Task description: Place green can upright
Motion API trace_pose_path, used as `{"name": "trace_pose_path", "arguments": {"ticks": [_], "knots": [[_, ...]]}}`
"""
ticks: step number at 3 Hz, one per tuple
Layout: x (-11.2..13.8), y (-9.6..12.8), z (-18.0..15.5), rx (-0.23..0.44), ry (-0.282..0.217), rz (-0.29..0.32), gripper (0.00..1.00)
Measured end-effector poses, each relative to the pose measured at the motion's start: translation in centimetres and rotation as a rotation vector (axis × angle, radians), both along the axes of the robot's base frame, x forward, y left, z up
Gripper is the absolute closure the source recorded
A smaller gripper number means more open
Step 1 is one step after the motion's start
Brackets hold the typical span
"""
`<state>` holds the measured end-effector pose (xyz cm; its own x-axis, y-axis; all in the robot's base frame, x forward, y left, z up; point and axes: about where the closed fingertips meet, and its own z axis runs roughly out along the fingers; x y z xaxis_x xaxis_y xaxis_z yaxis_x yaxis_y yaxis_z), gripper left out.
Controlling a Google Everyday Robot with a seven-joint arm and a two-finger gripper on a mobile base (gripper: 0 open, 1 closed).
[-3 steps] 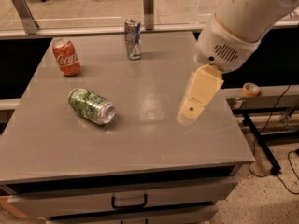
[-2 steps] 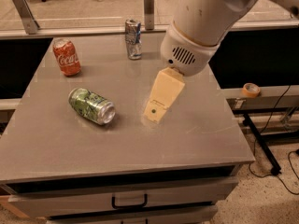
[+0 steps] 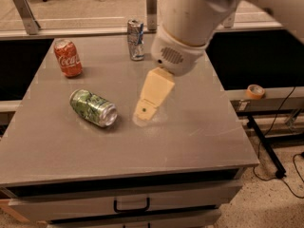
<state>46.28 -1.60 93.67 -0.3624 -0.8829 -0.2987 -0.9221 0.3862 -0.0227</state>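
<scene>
Green can [image 3: 93, 108] lies on its side on the left-centre part of the desk [image 3: 199, 127]. Its long axis runs on a diagonal, from far-left to near-right. One silver end faces near-right, toward the middle of the desk; the other end points back toward the far-left corner. The leafy label faces up.

The tool [image 3: 144, 112] hangs just to the right of that silver end, apart from the can, with a narrow strip of bare desk between them. It slants down and to the left from the white arm [image 3: 190, 27], its tip over the desk surface; whether the tip touches the desk cannot be told. From this side the tool shows as one pale beige blade, so I cannot tell whether it is wide or narrow. It holds nothing that can be seen.

A red Coca-Cola can [image 3: 68, 57] stands upright near the far-left corner, well apart from the green can. A dented silver-and-blue can [image 3: 136, 39] stands upright at the far edge, near the middle, just left of the arm.

Open desk stretches in front of the green can to the near edge, and wider still across the right half. The left edge is the nearest edge to the can. A roll of tape [image 3: 255, 91] sits on a ledge off the desk's right side.
</scene>
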Motion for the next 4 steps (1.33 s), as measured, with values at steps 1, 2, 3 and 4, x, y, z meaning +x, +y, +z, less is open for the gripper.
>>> {"name": "trace_pose_path", "arguments": {"ticks": [1, 2, 3, 4], "knots": [[2.2, 3.3, -1.6, -0.018, 0.034, -0.063, 0.00], [4.0, 6.4, -3.8, -0.017, 0.072, -0.112, 0.00], [4.4, 9.5, -5.6, -0.008, 0.098, -0.097, 0.00], [4.7, 12.6, -6.8, -0.004, 0.110, -0.047, 0.00]]}}
